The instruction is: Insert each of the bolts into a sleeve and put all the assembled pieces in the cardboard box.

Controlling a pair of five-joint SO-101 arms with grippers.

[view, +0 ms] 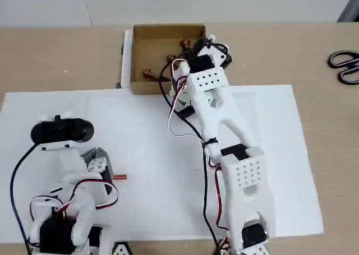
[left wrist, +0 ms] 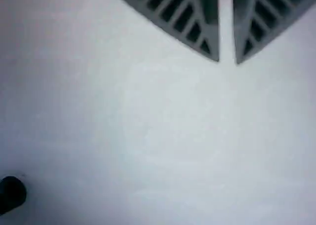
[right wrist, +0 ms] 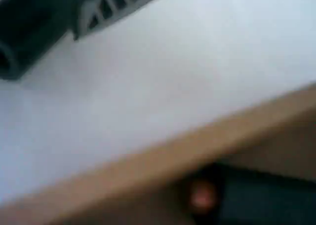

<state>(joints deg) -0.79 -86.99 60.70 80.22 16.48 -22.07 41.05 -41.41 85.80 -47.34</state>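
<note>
The cardboard box [view: 128, 59] stands at the table's far side with several copper bolts in dark sleeves [view: 170, 58] inside. My right gripper [view: 184, 109] hangs over the white sheet just in front of the box, shut on a black sleeve [right wrist: 27, 32] beside its grey finger [right wrist: 113, 5]. The box's front wall [right wrist: 148, 168] and one assembled piece [right wrist: 202, 195] behind it lie close by. My left gripper [view: 100, 158] [left wrist: 227, 61] sits low over the sheet at the near left, shut and empty. A loose copper bolt [view: 119, 177] lies just beside it.
A white sheet [view: 140, 143] covers most of the table. Scissors [view: 345, 66] lie at the far right on bare wood. A small black object [left wrist: 10, 194] rests on the sheet near the left gripper. Cables trail from both arms.
</note>
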